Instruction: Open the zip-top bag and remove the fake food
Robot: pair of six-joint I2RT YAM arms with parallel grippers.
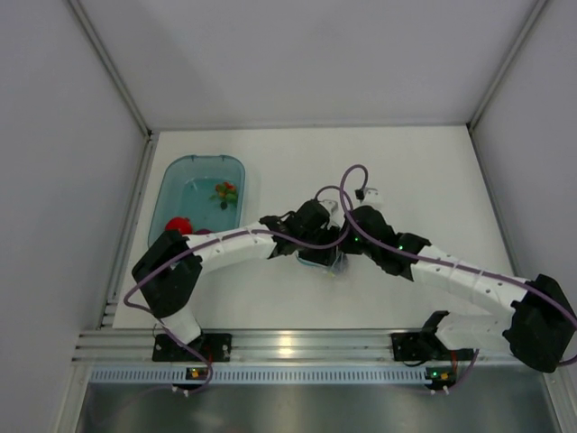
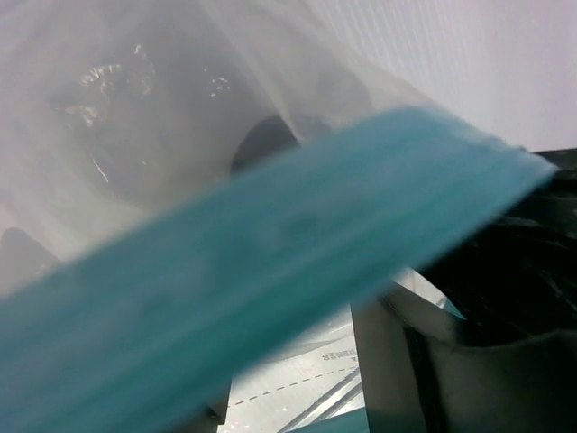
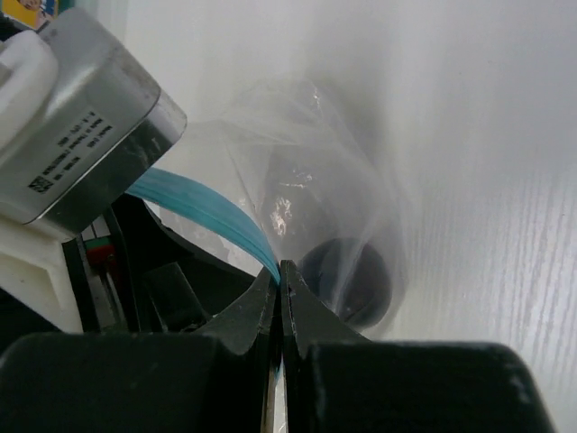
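The zip-top bag [image 3: 306, 180] is thin, light, slippery film, held up at mid-table, with dark fake food [image 3: 347, 275] inside. The right fingers [image 3: 261, 311] are clenched on its stiffer blue strip [image 3: 207, 212], likely the surest hold. The left fingers [image 1: 317, 251] are open, not gripping.

Both arms are angling inward over the white table [image 1: 433, 180], the left gripper [image 1: 320, 255] and right gripper [image 1: 343, 253] meeting mid-table at the barely showing zip-top bag [image 1: 334, 264]. At far left, a teal tub [image 1: 203, 158] is holding a red piece [image 1: 178, 224] and a green-orange bit [image 1: 225, 192].
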